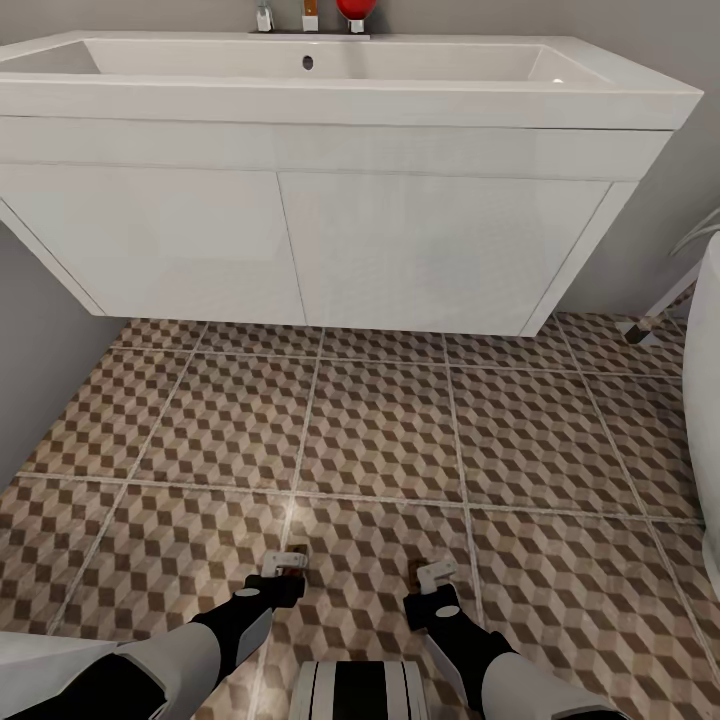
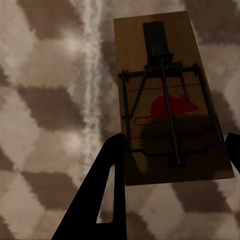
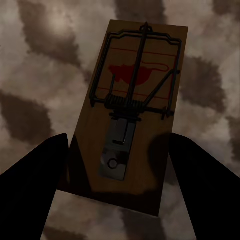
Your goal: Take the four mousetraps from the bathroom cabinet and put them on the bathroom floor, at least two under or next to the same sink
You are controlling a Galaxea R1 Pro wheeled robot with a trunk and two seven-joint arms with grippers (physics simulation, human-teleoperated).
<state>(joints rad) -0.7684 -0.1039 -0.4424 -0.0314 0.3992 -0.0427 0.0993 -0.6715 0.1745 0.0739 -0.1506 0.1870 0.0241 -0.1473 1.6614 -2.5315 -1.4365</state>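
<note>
Room: I face the sink (image 1: pixel 330 75), a wide white basin on the wall with a white cupboard (image 1: pixel 300 240) hung under it; a tap and a red object (image 1: pixel 354 8) stand at its back edge.
Floor: the bathroom floor (image 1: pixel 380 430) with its cube-pattern tiles lies open between me and the cupboard, and runs on underneath it.
Right edge: a curved white fixture (image 1: pixel 705 400) crowds that side, with a dark-footed leg (image 1: pixel 640 330) near the wall.
Left edge: a grey wall (image 1: pixel 40 340) closes in.
My left gripper (image 1: pixel 285 565): low over the tiles, fingers (image 2: pixel 107 170) on either side of a mousetrap (image 2: pixel 167 100), pinching its near end as far as I can judge.
My right gripper (image 1: pixel 437 575): likewise low, fingers (image 3: pixel 37 170) flanking a second mousetrap (image 3: pixel 132 115); it looks held, though I cannot tell whether the pads touch.
Progress: two traps are at the sink but not yet set down; I see no others on the floor here.
Left to do: release both beside or beneath the basin, then deal with the remaining two.
In the way: nothing on the tiles; only the cupboard's low underside limits reaching under.
</note>
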